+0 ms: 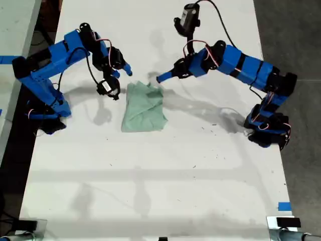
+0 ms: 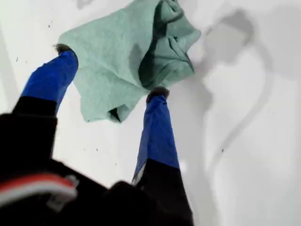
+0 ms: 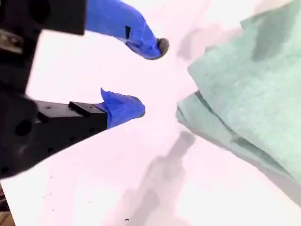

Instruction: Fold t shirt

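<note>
T shirt (image 1: pixel 144 108) lies bundled and wrinkled on the white table (image 1: pixel 150 191), between both arms, toward the far half in the exterior view. My first gripper (image 2: pixel 110 70), jaws apart, hovers at its far right corner, probably not touching. My second gripper (image 3: pixel 150 77), jaws apart, sits just beside its left edge, empty.

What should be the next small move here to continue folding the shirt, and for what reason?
Probably lower my first gripper onto the edge of the wrinkled pale mint-green cloth t shirt and close. Its jaws are open and hang over the bunched end of the cloth, gripping nothing. My second gripper is also open, beside the shirt with bare white table between them, so it looks less ready.
</note>
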